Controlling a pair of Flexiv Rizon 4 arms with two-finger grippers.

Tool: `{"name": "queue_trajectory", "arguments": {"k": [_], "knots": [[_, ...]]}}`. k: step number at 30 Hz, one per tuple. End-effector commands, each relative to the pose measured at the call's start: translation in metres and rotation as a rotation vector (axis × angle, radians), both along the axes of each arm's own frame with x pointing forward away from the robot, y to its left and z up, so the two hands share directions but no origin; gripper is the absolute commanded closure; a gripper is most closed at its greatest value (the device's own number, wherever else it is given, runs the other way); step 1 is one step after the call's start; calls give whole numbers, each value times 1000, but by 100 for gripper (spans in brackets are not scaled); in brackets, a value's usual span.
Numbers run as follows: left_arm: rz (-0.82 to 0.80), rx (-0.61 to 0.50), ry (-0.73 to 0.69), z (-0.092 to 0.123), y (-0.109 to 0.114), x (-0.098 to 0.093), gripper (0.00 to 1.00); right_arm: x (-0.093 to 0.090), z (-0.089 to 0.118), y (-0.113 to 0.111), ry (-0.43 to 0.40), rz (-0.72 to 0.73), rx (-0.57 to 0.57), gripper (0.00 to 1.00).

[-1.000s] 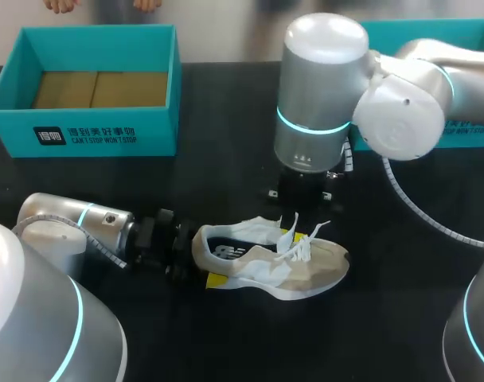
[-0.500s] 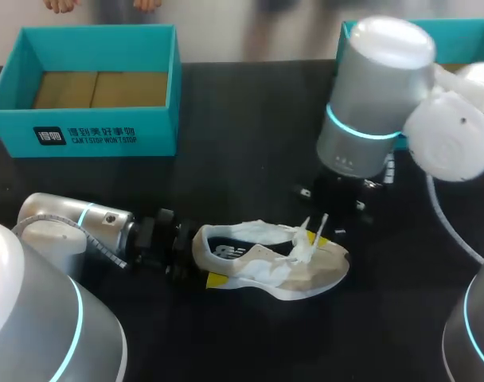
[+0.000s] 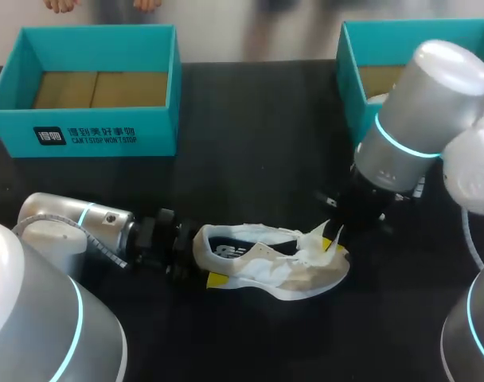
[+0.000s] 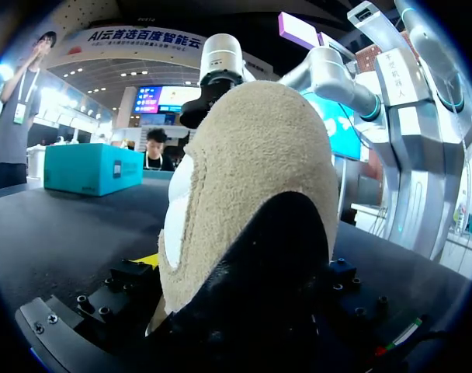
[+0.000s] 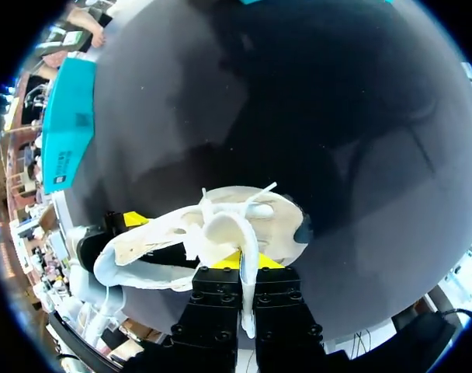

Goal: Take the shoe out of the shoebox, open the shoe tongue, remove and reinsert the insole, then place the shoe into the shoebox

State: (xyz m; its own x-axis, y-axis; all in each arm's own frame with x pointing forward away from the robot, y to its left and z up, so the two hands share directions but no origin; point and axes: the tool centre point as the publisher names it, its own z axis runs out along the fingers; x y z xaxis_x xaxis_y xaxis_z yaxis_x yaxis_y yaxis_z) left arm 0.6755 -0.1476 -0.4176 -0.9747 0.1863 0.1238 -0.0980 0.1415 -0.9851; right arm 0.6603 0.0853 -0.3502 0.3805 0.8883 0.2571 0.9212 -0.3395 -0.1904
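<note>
While two shoeboxes (image 3: 107, 135) (image 3: 347, 72) stand behind, left gripper (image 3: 204, 267) clamps the one shoe (image 3: 306, 274), right gripper (image 3: 333, 235) pinches its tongue (image 5: 228, 229).

The beige-and-white shoe (image 3: 302, 274) lies at middle front, heel left, toe right, its white tongue (image 3: 314, 239) drawn toward the toe. The open teal shoebox (image 3: 91, 135) stands well apart, back left.

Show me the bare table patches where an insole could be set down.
Widest bare stretch of the table: between the left shoebox and right shoebox, behind the shoe. Another runs along the near edge, in front of the shoe. Crowded: the shoe's heel at the left gripper, its toe at the right gripper.
</note>
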Motion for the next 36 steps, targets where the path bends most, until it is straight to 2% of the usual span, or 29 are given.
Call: {"name": "queue_trajectory", "arguments": {"k": [1, 2, 3, 4, 5, 7, 9, 10, 16, 22, 28, 36], "knots": [[2, 1, 0, 0, 1, -1, 100, 0, -13, -5, -28, 5, 73, 95], [2, 1, 0, 0, 1, -1, 100, 0, -15, -5, -23, 7, 74, 85], [2, 1, 0, 0, 1, -1, 100, 0, -16, -5, -21, 8, 74, 69], [2, 1, 0, 0, 1, -1, 100, 0, -17, -6, -18, 8, 75, 61], [2, 1, 0, 0, 1, -1, 100, 0, -17, -6, -18, 7, 74, 56], [2, 1, 0, 0, 1, -1, 100, 0, -16, -7, -19, 2, 70, 51], [2, 1, 0, 0, 1, -1, 100, 0, -16, -9, -23, -2, 64, 38], [2, 1, 0, 0, 1, -1, 100, -1, -16, -10, -23, -5, 57, 35], [2, 1, 0, 0, 1, -1, 100, -5, -1, -21, -57, -27, 6, 34], [2, 1, 0, 0, 1, -1, 100, -6, 24, -32, -99, -27, -74, 45], [2, 1, 0, 0, 1, -1, 100, 0, 50, -37, -137, 13, -155, 49], [2, 1, 0, 0, 1, -1, 100, 12, 88, -41, -172, 67, -289, 50]]}}
